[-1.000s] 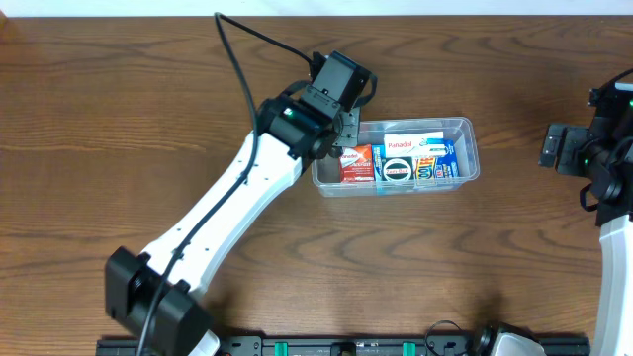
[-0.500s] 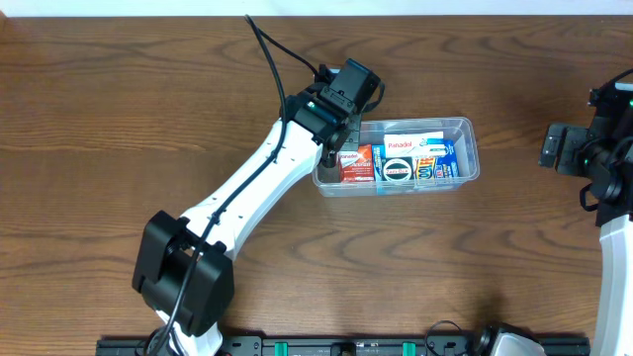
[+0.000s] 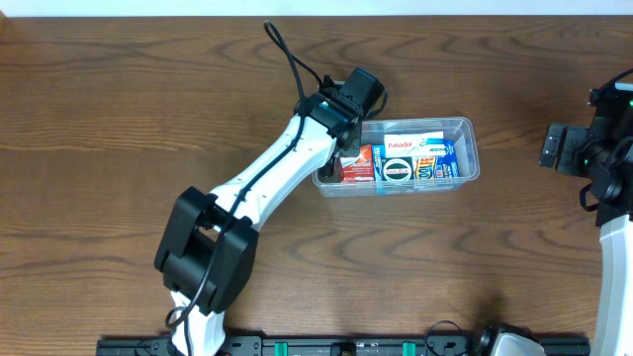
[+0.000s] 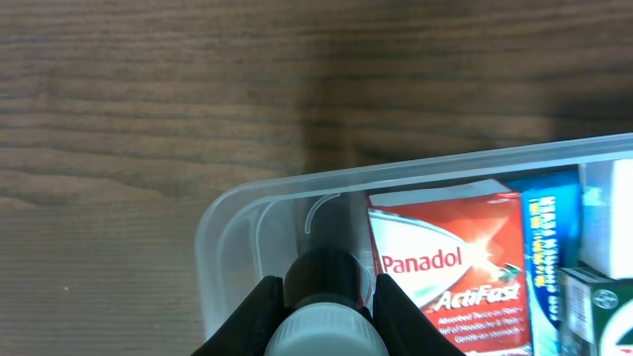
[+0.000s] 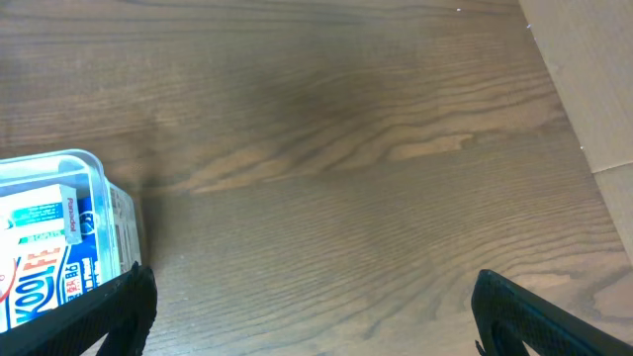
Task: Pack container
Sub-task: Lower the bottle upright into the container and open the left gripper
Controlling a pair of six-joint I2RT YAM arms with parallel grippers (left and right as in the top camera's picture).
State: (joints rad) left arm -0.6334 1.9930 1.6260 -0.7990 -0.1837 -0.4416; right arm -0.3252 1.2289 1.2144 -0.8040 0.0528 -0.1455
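The clear container [image 3: 473, 148] sits on the wooden table right of centre and holds several medicine boxes. Among them are a red Panadol ActiFast box [image 3: 356, 163] and a white Panadol box [image 3: 413, 138]. My left gripper [image 3: 334, 156] hangs over the container's left end, shut on a dark bottle with a white cap [image 4: 324, 282]. In the left wrist view the bottle stands inside the container's rim [image 4: 227, 203], just left of the red box [image 4: 445, 267]. My right gripper [image 3: 559, 148] is open at the far right, away from the container [image 5: 94, 163], with only bare table between its fingers [image 5: 119, 307].
Blue boxes [image 3: 440, 158] and a black-and-white box [image 3: 398, 168] fill the container's middle and right. The left arm's white links [image 3: 267, 183] cross the table diagonally from the front edge. A pale wall edge [image 5: 593, 79] shows at the right.
The left arm's elbow and lower links have swung to the right and come down. Its gripper has lowered the bottle into the container's left end. The right arm has not moved.
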